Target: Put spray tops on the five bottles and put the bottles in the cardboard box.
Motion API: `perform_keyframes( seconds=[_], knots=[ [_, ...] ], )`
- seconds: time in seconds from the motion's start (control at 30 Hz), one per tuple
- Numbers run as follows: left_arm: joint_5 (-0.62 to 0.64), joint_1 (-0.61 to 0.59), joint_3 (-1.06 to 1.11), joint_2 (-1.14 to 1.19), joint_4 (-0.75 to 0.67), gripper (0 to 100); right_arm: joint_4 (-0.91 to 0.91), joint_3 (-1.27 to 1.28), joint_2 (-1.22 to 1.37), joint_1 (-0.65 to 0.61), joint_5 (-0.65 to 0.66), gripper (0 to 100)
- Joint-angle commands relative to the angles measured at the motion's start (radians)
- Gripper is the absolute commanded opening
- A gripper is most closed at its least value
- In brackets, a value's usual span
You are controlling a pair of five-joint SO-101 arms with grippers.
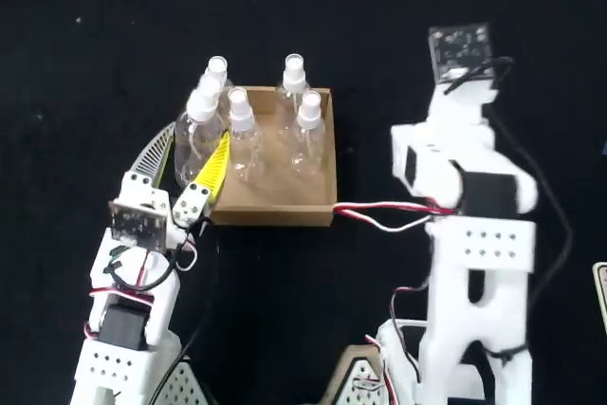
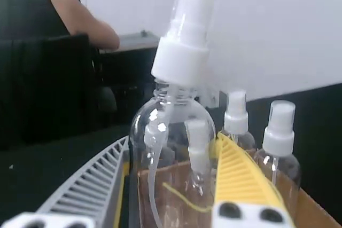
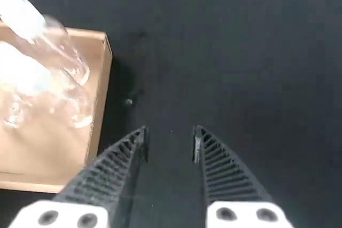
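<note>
Black table [image 1: 285, 310], plain white wall [image 2: 278, 25] behind, dark furniture [image 2: 48, 89] to one side

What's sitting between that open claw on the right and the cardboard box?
Nothing but bare black table, as the right wrist view shows: the right gripper hangs open beside the cardboard box.

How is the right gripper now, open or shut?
The right gripper is open: its fingers stand apart above the black table, nothing between them.
</note>
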Motion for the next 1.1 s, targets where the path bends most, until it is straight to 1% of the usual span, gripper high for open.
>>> perform_keyframes(
  seconds=[0.0,0.27,0.3,0.37,0.47,0.53,0.63,0.8,0.93,1.07],
  knots=[
    [0.006,0.007,0.022,-0.012,0.032,11,-0.149,0.108,-0.027,0.012,0.002,11.3],
    [0.02,0.033,0.022,-0.011,0.046,11,-0.468,0.401,-0.027,0.011,0.002,11.2],
    [0.051,0.03,0.022,-0.011,0.048,11,-0.502,0.426,-0.027,0.011,0.002,11.1],
    [0.155,0.022,0.022,-0.011,0.046,11,-0.557,0.466,-0.025,0.011,0.002,11.0],
    [0.296,0.022,0.022,-0.011,0.046,11,-0.598,0.495,-0.021,0.011,0.002,11.0],
    [0.339,0.022,0.022,-0.011,0.044,11,-0.6,0.501,-0.021,0.011,0.002,11.0],
    [0.339,0.016,0.022,-0.011,0.044,11,-0.6,0.504,-0.021,0.011,0.002,11.0],
    [0.348,-0.124,0.019,-0.012,0.044,11,-0.6,0.504,-0.019,0.011,0.002,11.0],
    [0.348,-0.268,0.001,-0.012,0.038,11,-0.601,0.504,-0.019,0.011,0.002,11.0],
    [0.341,-0.444,0.022,-0.011,-0.11,11,-0.601,0.504,-0.019,0.011,0.002,11.0]
  ],
)
